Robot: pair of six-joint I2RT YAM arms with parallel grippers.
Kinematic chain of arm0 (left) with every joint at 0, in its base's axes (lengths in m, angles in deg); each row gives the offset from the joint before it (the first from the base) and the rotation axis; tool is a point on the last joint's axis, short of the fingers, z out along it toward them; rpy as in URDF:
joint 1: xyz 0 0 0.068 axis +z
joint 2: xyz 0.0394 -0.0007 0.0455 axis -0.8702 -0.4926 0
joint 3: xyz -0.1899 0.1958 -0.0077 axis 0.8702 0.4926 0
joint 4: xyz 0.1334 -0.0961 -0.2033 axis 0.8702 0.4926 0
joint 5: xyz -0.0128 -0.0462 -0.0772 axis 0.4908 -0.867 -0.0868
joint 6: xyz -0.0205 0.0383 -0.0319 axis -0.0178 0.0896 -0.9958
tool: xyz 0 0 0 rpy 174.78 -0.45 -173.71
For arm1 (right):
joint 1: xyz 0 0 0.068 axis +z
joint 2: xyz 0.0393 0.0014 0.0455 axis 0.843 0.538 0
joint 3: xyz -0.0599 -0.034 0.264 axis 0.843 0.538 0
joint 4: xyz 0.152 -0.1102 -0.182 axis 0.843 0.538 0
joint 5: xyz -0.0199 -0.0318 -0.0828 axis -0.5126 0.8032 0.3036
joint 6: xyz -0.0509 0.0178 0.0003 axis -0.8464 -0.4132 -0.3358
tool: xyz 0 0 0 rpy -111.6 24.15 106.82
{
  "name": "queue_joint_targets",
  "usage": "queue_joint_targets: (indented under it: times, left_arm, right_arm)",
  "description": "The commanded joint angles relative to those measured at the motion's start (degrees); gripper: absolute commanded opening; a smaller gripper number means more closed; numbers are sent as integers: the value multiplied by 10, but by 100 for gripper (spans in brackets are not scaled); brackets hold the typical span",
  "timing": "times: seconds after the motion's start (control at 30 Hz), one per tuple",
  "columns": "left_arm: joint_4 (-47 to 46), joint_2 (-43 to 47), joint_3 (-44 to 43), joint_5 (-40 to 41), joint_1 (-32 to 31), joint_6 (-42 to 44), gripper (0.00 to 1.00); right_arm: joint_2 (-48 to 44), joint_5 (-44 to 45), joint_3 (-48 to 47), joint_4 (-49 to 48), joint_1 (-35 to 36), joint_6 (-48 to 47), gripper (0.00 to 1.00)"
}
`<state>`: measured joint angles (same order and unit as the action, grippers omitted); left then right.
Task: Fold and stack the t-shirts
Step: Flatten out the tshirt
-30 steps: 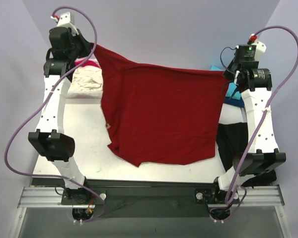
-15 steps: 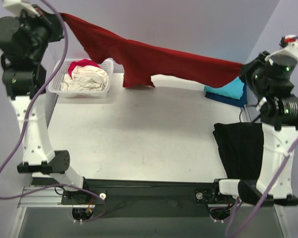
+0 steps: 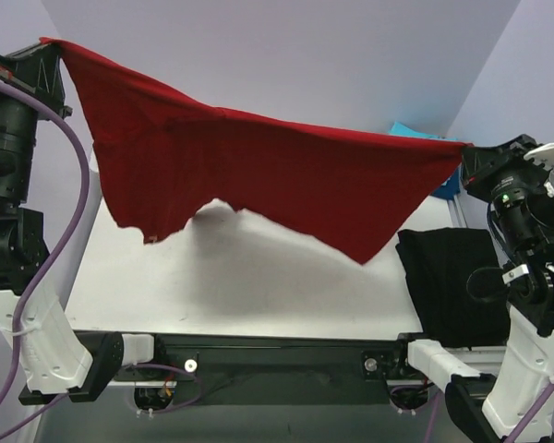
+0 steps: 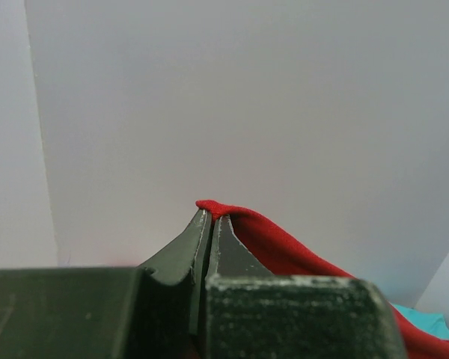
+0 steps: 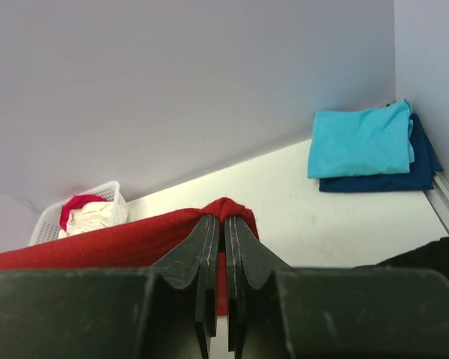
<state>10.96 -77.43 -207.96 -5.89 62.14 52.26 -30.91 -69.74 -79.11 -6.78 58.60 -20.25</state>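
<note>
Left claw [image 4: 209,218] pinching dark red tee [image 3: 258,175] corner | right claw [image 5: 224,221] likewise | tee spans left-right, left end higher

A white table [image 3: 258,277] stands in a corner booth of pale lilac-grey walls under soft, even light. The back wall [image 3: 305,55] rises plain and unbroken behind the table's far edge. The right wall [image 3: 526,65] meets it in a straight seam past the table's far right corner, and the left wall [image 4: 11,134] closes the opposite side. A broad, blurred shadow [image 3: 245,231] lies across the middle of the tabletop, which shows faint scuffs. A black rail [image 3: 277,346] runs along the table's near edge, with a grey floor [image 3: 286,426] below it.
</note>
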Motion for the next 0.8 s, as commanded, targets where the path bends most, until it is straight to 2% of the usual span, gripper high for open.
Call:
queue_joint_targets:
  times: [0.0,0.13,0.23,0.4,0.53,0.6,0.67,0.7,0.77]
  left_arm:
    - [-6,-14,-14,35,8,12,0]
    - [-18,-34,-10,24,8,2,0]
    - [-39,-58,19,5,7,-13,0]
    - [-125,-112,118,-35,7,-64,0]
    - [-200,-180,147,-72,8,-114,0]
    - [-222,-243,106,-89,13,-160,0]
    - [-215,-301,51,-147,33,-210,0]
    - [-218,-357,-13,-183,37,-256,0]
    - [-220,-432,-82,-202,40,-287,0]
  right_arm:
    - [22,8,-36,-19,-4,-14,0]
    - [57,10,-62,-21,-4,-14,0]
    - [95,16,-47,-33,-4,-9,0]
    - [147,16,5,-77,-4,14,0]
    - [217,19,-14,-88,-7,17,0]
    - [261,12,-52,-88,-11,20,0]
    - [302,-21,-100,-85,-32,36,0]
    - [312,-62,-115,-85,-41,64,0]
    - [335,-84,-152,-85,-55,77,0]
